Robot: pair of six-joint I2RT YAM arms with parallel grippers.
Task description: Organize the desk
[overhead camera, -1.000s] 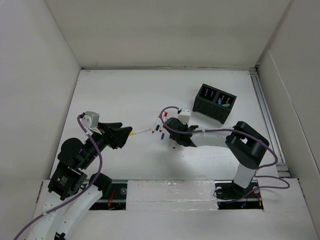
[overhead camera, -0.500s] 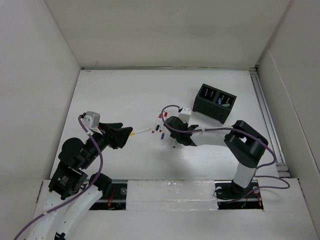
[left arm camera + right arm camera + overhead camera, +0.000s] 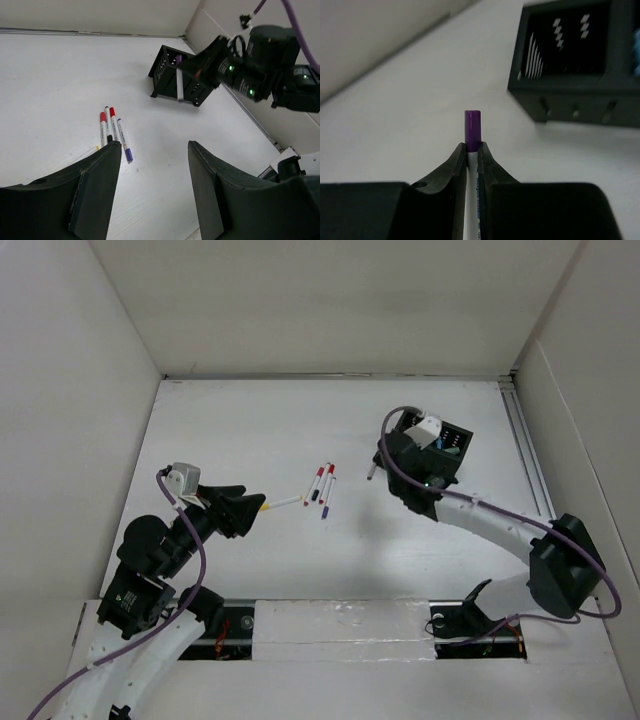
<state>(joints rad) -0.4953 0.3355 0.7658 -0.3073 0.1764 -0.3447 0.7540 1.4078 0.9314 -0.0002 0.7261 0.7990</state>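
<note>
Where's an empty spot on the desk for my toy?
The far left of the desk, between the back wall and the pens, is bare. So is the strip between the pens and the desk's near edge. It's crowded by the black box, where the right gripper holds a purple-capped pen.

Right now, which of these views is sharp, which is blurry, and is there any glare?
Top view: even, soft light, no glare on the desk, faint shadows. Right wrist view: the purple-capped pen in the right hand is sharp, the black box behind it soft. Left wrist view: the loose pens are clear; the right arm is dark, slightly blurred.
</note>
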